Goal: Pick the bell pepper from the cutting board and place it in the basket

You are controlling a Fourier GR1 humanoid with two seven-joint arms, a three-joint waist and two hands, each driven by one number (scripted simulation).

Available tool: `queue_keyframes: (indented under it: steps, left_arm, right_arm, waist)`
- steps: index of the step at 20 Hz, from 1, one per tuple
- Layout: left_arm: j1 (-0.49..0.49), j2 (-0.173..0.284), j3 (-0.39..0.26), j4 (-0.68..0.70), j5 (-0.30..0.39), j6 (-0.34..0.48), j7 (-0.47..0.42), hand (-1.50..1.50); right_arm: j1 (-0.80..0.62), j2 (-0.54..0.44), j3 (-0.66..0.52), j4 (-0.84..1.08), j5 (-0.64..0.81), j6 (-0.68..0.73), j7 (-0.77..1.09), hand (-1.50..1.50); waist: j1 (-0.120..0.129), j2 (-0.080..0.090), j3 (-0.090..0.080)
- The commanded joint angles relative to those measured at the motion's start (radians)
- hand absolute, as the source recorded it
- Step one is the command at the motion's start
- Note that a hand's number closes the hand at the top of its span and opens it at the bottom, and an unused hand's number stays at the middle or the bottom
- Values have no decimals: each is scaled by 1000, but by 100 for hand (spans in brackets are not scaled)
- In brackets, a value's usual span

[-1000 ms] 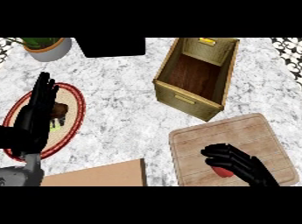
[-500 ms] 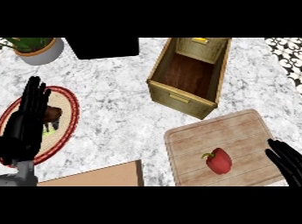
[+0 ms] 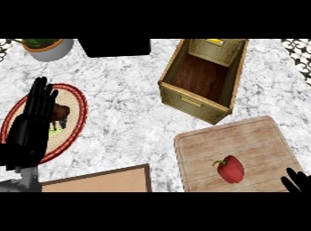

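A red bell pepper (image 3: 231, 169) with a green stem lies on the wooden cutting board (image 3: 237, 142) at the lower right. Only the fingertips of my right hand (image 3: 301, 182) show, at the board's lower right corner, apart from the pepper and holding nothing. The open wooden basket (image 3: 204, 74) stands beyond the board, at the upper right. My left hand (image 3: 33, 124) rests open at the left, fingers up, above a red-rimmed plate.
The red-rimmed plate (image 3: 75, 101) with a brown animal printed on it lies at the left. A potted plant (image 3: 48, 47) stands at the top left beside a dark box (image 3: 114, 46). A brown board edge (image 3: 98, 180) shows at the bottom centre.
My right hand, which covered the pepper a second ago, has pulled back to the lower right, leaving the pepper bare on the board. The view has shifted slightly.
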Motion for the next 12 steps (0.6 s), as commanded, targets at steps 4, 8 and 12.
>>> queue_keyframes:
  steps: [4, 8, 12]
  left_arm:
    - [56, -32, -46, -7, -22, 3, -4, 0]
    - [35, -32, -36, -4, 1, -14, 15, 0]
    - [25, -30, -26, 14, -8, -14, 13, 0]
  right_arm:
    - [54, -27, 91, -283, 178, 136, 258, -150]
    - [-27, -47, 90, -243, 194, 195, 381, -150]
    - [-96, -18, 164, -184, 252, 197, 452, -150]
  waist:
    - [33, 5, -9]
    - [44, 10, -8]
    - [43, 9, -6]
